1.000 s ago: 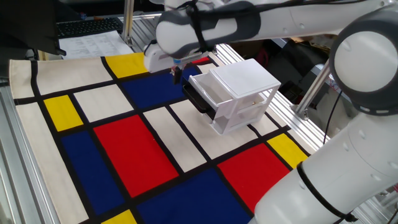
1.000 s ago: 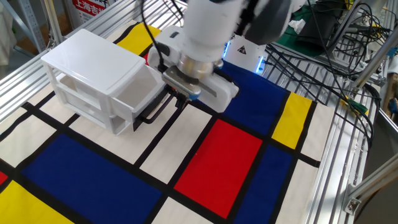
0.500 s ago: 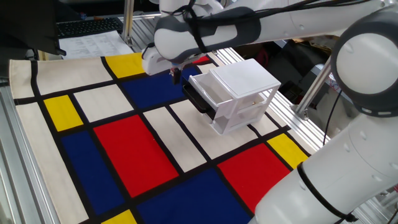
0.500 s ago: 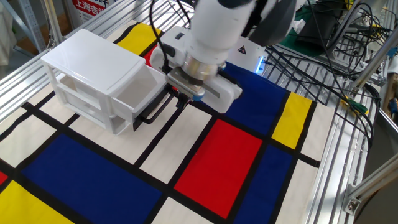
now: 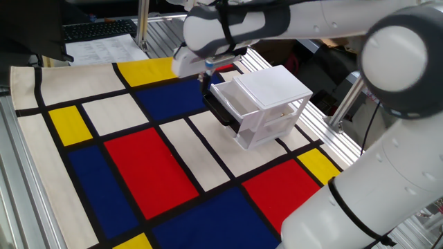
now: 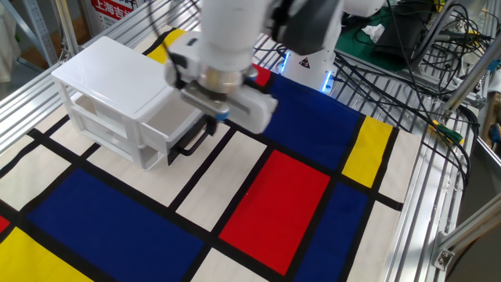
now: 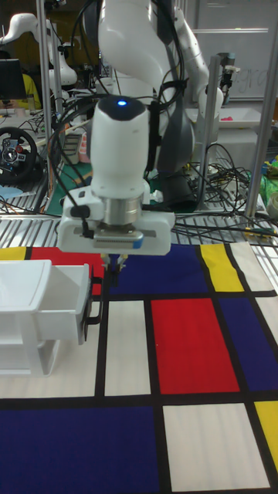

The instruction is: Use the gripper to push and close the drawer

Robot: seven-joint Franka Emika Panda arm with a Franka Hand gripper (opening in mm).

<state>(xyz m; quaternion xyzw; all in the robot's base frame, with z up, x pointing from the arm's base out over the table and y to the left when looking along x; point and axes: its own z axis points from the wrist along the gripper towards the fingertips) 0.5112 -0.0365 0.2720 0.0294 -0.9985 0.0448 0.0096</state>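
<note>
The drawer [image 5: 230, 104] is the top tray of a small white cabinet [image 5: 271, 86] and sticks out, its black front panel facing the blue square. In the other fixed view the drawer [image 6: 171, 117] is open toward the right, and in the tall view the drawer [image 7: 63, 310] projects right from the cabinet [image 7: 23, 340]. My gripper [image 5: 206, 76] hangs under the white wrist at the drawer's far front corner. Its dark fingers look shut and empty. The gripper [image 6: 210, 125] sits just in front of the front panel, and in the tall view the gripper [image 7: 114, 282] is to the right of that panel.
A checked mat of red, blue, yellow and white panels [image 5: 145, 166] covers the table. Aluminium rails [image 6: 438, 204] run along the edges. A box with a blue light [image 6: 309, 61] and cables lie behind the arm. A keyboard [image 5: 97, 29] sits beyond the far corner.
My gripper has shifted sideways toward the cabinet and now stands just in front of the drawer's front panel. The drawer sticks out as far as before.
</note>
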